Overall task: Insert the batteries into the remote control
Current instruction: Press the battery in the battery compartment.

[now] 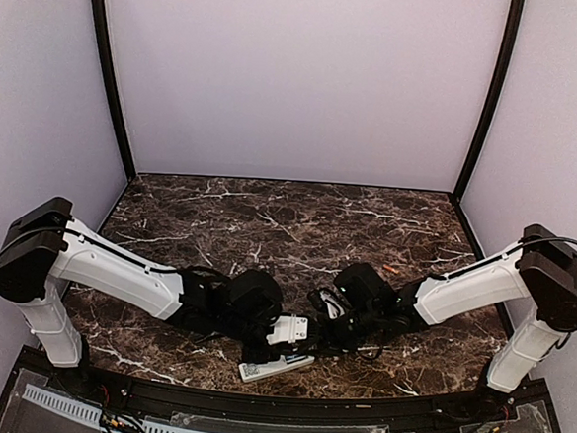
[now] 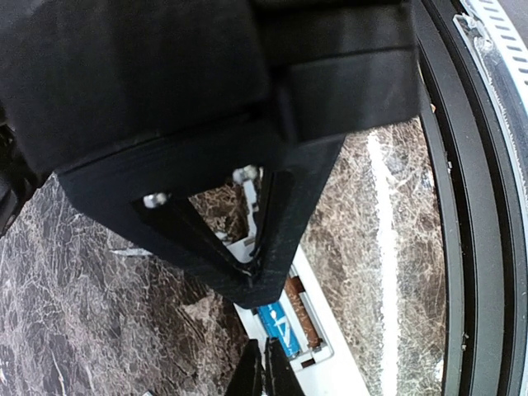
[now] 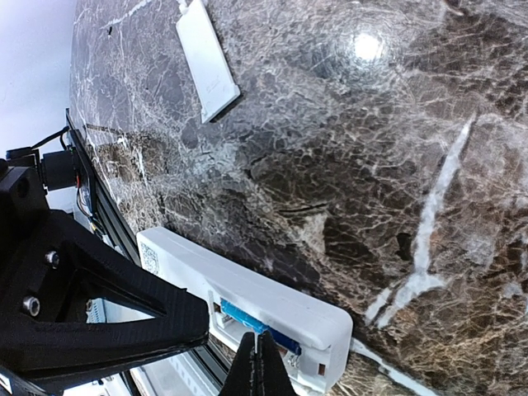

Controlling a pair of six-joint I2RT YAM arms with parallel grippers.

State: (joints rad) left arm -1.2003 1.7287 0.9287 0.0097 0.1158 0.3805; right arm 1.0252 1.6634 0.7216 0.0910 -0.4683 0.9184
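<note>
The white remote control (image 1: pixel 276 367) lies face down near the table's front edge with its battery bay open. A blue battery (image 2: pixel 277 327) sits in one slot of the bay and also shows in the right wrist view (image 3: pixel 252 323). The slot beside it looks brown, and I cannot tell what is in it. My left gripper (image 2: pixel 264 373) is shut and empty, with its tips just beside the bay. My right gripper (image 3: pixel 261 365) is shut, with its tips at the blue battery. A small orange battery (image 1: pixel 391 271) lies on the table behind the right arm.
A flat white cover plate (image 3: pixel 206 59) lies on the dark marble table (image 1: pixel 288 226) away from the remote. The black table rim and a white slotted cable duct (image 2: pixel 495 49) run right along the remote's near side. Both wrists crowd together over the remote.
</note>
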